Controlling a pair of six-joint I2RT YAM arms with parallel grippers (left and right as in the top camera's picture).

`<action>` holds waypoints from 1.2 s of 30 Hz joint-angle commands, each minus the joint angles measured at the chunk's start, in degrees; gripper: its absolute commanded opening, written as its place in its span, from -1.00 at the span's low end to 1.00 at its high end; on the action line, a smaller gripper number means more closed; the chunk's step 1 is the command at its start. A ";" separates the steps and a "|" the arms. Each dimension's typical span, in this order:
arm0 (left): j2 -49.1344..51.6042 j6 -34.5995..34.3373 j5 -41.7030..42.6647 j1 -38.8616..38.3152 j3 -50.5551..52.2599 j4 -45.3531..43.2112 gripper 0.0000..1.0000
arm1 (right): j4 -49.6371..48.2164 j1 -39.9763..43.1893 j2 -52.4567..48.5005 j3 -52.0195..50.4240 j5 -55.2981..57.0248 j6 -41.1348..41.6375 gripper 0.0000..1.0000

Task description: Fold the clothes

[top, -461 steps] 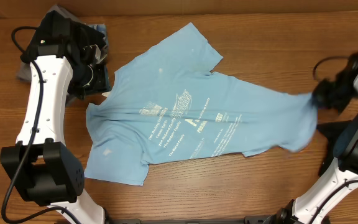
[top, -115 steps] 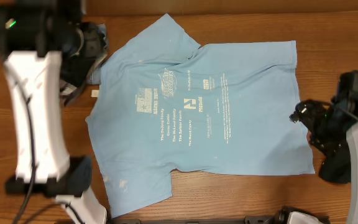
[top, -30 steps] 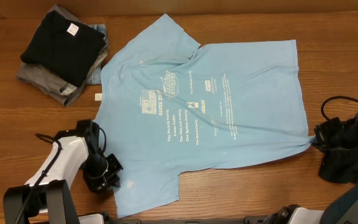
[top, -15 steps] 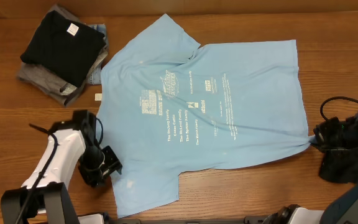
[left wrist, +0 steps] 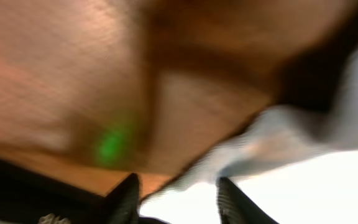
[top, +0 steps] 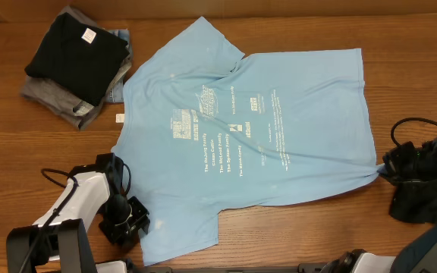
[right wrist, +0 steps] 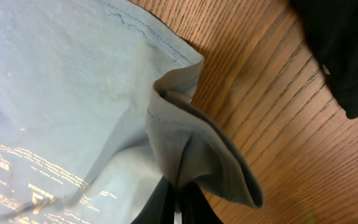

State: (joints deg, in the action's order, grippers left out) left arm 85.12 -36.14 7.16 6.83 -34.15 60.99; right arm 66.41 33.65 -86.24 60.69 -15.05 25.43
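A light blue T-shirt (top: 256, 129) with pale print lies spread flat on the wooden table, collar to the left. My left gripper (top: 133, 225) is at the left edge of the near sleeve. In the blurred left wrist view its fingers (left wrist: 178, 198) are apart, with the shirt's pale edge (left wrist: 272, 134) between and ahead of them. My right gripper (top: 386, 170) is shut on the near right hem corner. The right wrist view shows that corner bunched into a fold (right wrist: 191, 143) pinched between the fingers (right wrist: 179, 198).
A stack of folded clothes (top: 74, 61), black on top of grey, sits at the far left corner. A black object (top: 414, 203) lies on the table beside my right gripper and also shows in the right wrist view (right wrist: 347, 50).
My left gripper has shifted nearer the front edge and slightly right, onto the near sleeve's edge. The right gripper and the shirt have also moved.
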 commanded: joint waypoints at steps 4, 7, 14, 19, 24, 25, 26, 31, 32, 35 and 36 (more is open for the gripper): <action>-0.48 -2.69 -5.84 -0.13 0.28 0.81 -0.02 | -0.42 -0.20 1.38 0.96 -2.47 -0.22 -0.90; -0.48 -3.28 -5.81 -0.11 0.24 0.59 -0.06 | -0.83 -0.20 1.38 0.96 -2.64 -0.24 -0.90; -0.48 -3.72 1.79 -0.11 0.24 -2.69 0.05 | -0.87 -0.20 1.38 0.96 -2.64 -0.42 -0.90; -0.48 -3.74 3.89 -0.11 0.26 -7.10 0.04 | -0.96 -0.20 1.38 0.96 -2.64 -0.42 -0.90; -0.48 -3.76 3.26 -0.11 0.26 -8.13 -0.21 | -0.72 -0.20 1.38 0.94 -2.64 -0.42 -0.90; -0.48 -3.74 3.39 -0.11 0.26 -8.13 -0.35 | -0.74 -0.20 1.38 0.94 -2.64 -0.42 -0.90; -0.48 -3.74 3.76 -0.13 0.26 -8.11 -0.50 | -0.74 -0.20 1.38 0.94 -2.64 -0.42 -0.90; -0.48 -3.04 4.57 -0.11 0.26 -6.03 -0.51 | -0.74 -0.20 1.38 0.94 -2.64 -0.42 -0.90; -0.48 -2.16 4.55 -0.11 0.26 -5.79 -0.51 | -0.74 -0.20 1.38 0.94 -2.64 -0.42 -0.90; -0.48 0.48 4.83 -0.13 0.26 -5.53 -0.83 | -0.81 -0.20 1.38 0.94 -2.64 -0.42 -0.90; -0.48 1.27 4.98 -0.11 0.26 -5.42 -0.91 | -0.81 -0.20 1.38 0.94 -2.64 -0.42 -0.90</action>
State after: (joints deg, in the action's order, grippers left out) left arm 84.38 -37.98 12.25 6.83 -34.15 55.51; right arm 65.71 33.65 -86.24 60.69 -17.58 25.43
